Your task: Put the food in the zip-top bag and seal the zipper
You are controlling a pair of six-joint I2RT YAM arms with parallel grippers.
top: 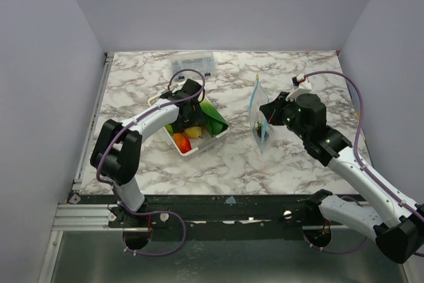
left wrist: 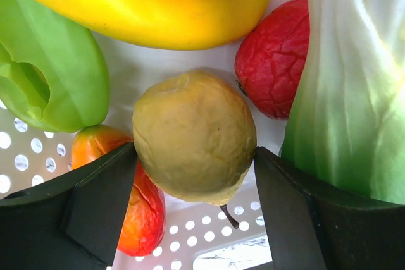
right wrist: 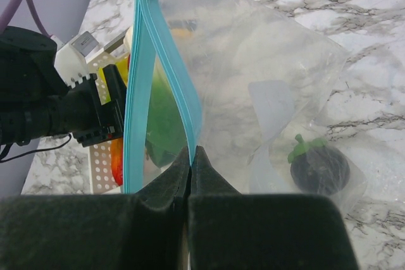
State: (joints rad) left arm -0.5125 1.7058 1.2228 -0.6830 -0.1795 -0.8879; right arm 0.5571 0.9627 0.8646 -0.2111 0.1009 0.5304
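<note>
The food lies in a white perforated tray: a yellow banana, a red fruit, a green pepper, a pale green vegetable and an orange-red piece. My left gripper reaches down into the tray, and both its fingers press the sides of a yellow-tan round fruit. My right gripper is shut on the mouth edge of the zip-top bag, holding it upright with the blue zipper gaping. A dark purple fruit sits inside the bag.
A rigid clear box stands at the back of the marble table. The tray is left of the bag. Grey walls close off the table at the left, back and right.
</note>
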